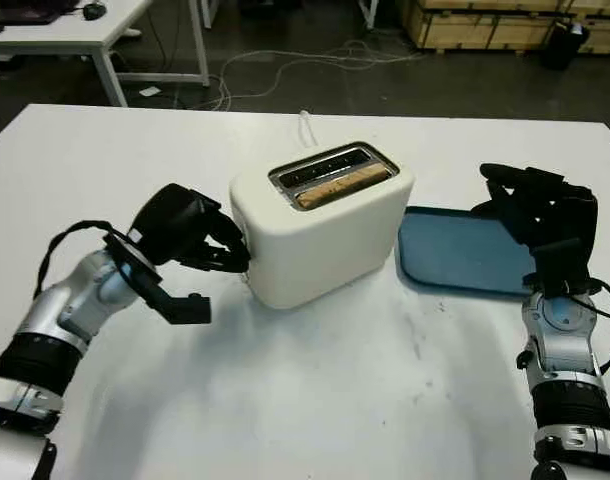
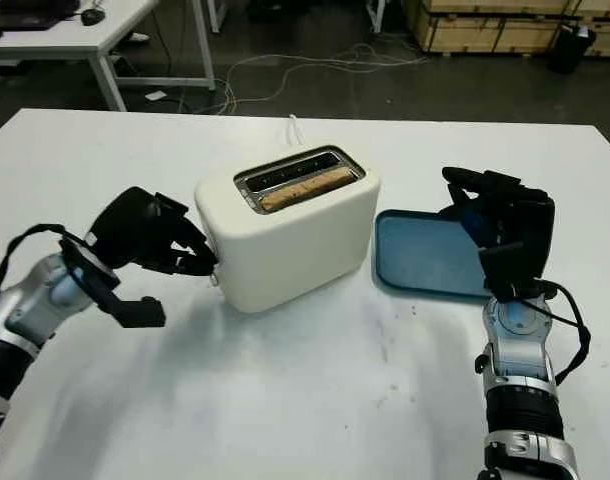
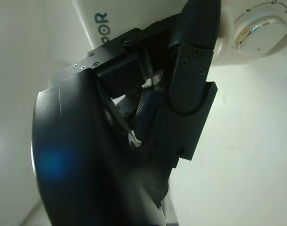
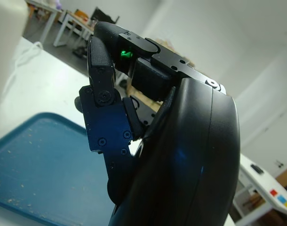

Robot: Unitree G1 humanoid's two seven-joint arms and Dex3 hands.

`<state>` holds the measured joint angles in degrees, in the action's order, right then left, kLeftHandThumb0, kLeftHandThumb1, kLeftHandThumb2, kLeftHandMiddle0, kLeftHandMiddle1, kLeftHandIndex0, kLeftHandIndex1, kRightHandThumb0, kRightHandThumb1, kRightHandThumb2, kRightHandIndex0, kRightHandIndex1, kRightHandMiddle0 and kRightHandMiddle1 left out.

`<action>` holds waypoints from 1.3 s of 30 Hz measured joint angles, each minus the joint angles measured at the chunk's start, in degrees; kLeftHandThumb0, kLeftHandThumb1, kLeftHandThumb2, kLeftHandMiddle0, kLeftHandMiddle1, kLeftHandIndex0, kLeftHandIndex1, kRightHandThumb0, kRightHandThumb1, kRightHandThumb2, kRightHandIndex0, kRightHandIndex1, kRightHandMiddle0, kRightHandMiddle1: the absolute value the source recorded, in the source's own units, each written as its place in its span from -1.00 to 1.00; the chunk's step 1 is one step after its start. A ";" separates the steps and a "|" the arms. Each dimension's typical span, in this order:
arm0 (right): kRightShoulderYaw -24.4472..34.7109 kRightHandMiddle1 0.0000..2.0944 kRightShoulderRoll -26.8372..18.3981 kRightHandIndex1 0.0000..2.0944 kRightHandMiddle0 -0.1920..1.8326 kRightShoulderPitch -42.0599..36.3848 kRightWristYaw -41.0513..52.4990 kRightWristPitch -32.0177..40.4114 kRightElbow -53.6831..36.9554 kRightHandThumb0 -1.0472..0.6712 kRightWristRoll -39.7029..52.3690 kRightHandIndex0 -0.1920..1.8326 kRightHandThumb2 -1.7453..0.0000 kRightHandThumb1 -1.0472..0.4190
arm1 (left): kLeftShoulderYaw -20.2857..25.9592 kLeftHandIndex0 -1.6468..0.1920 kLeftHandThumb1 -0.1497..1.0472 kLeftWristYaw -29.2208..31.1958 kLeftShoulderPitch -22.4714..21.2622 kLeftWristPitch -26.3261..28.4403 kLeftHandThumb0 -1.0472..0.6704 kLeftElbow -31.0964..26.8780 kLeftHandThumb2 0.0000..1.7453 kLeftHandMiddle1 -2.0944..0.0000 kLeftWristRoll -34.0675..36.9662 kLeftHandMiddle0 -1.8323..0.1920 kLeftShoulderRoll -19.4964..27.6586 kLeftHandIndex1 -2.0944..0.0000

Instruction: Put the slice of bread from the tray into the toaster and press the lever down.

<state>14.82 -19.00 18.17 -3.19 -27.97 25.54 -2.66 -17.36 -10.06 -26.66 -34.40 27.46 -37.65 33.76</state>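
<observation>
A cream two-slot toaster (image 1: 320, 225) stands near the middle of the white worktop (image 1: 315, 400), turned at an angle. The slice of bread (image 1: 333, 187) sits down in the slot nearer the robot, only its tan top edge showing above the metal rim; the farther slot looks dark.

The left hand (image 1: 200, 243) is at the toaster's left end face, its black fingers (image 3: 193, 70) curled and pressed up against the cream casing. In the left wrist view they lie just beside the round browning dial (image 3: 256, 33) (the lever itself is hidden behind the fingers, so whether they actually bear on it cannot be told). It grasps nothing that can be seen.

To the right of the toaster, just beside its base, lies the blue tray (image 1: 455, 255), with a few crumbs on its surface in the right wrist view. The right hand (image 1: 535, 215) is held upright above the tray's right part, off its surface, open and holding nothing.

Beyond the worktop's far edge, a white cable (image 1: 305, 60) trails over the dark floor, a second white table (image 1: 75, 30) stands at the upper left, and wooden crates (image 1: 495, 25) line the back.
</observation>
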 measured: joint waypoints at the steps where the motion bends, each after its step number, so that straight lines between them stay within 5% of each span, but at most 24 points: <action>1: 0.01 -1.00 0.00 -0.19 0.56 -0.10 0.20 -0.26 -0.17 -0.55 0.05 0.33 0.83 -0.83 | -0.26 -0.70 0.79 -0.20 0.04 0.59 -0.68 0.00 -0.92 -0.46 0.00 -0.36 -0.12 0.98; 14: 0.03 -1.00 0.00 -0.24 0.53 -0.79 0.71 -0.58 -1.92 -0.52 0.09 0.33 0.83 -0.83 | -1.35 -0.67 0.79 -0.99 1.48 4.14 -0.64 -0.25 -0.96 -0.27 2.23 -0.41 -1.45 1.00; 18: -0.01 -1.00 0.01 -0.30 0.53 -0.83 0.75 -0.69 -2.14 -0.52 0.10 0.35 0.83 -0.83 | -0.78 -0.65 0.79 -0.01 3.22 4.24 -0.66 -2.26 -0.87 -0.27 8.61 -0.36 -1.28 1.00; 24: -0.46 -1.00 0.05 -0.34 0.52 -1.61 2.86 -0.50 -4.33 -0.54 1.55 0.35 0.84 -0.83 | 3.41 -0.73 0.79 12.09 12.53 3.92 -0.78 -11.33 -0.80 -0.06 31.23 -0.43 -3.17 0.98; 27: -1.67 -1.00 0.08 -0.36 0.49 -2.60 5.54 1.23 -6.54 -0.56 2.48 0.33 0.83 -0.83 | 5.75 -0.81 0.79 17.28 16.21 9.09 -0.79 -18.70 -0.77 -0.08 36.71 -0.40 -5.08 0.95; 31: -2.79 -1.00 -0.05 -0.34 0.44 -4.99 9.53 5.71 -10.84 -0.53 3.30 0.31 0.79 -0.83 | 11.08 -0.89 0.79 21.14 16.67 14.40 -0.72 -27.83 -0.76 -0.37 40.63 -0.37 -5.05 0.92; 35: -3.33 -0.98 -0.88 -0.32 0.47 -6.28 11.90 8.57 -13.51 -0.50 3.83 0.34 0.75 -0.83 | 15.88 -0.91 0.79 22.90 16.86 22.75 -0.71 -32.87 -0.76 -0.32 41.57 -0.39 -4.41 0.87; 39: -4.06 -0.97 -1.13 -0.30 0.50 -7.45 12.61 11.04 -15.71 -0.51 3.69 0.37 0.73 -0.83 | 18.91 -0.68 0.79 23.85 17.02 29.00 -0.70 -35.67 -0.77 -0.29 39.88 -0.42 -2.77 0.41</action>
<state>10.75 -20.14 10.72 9.42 -16.93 9.83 1.04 1.55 13.79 -9.64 -5.40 -8.20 2.24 30.99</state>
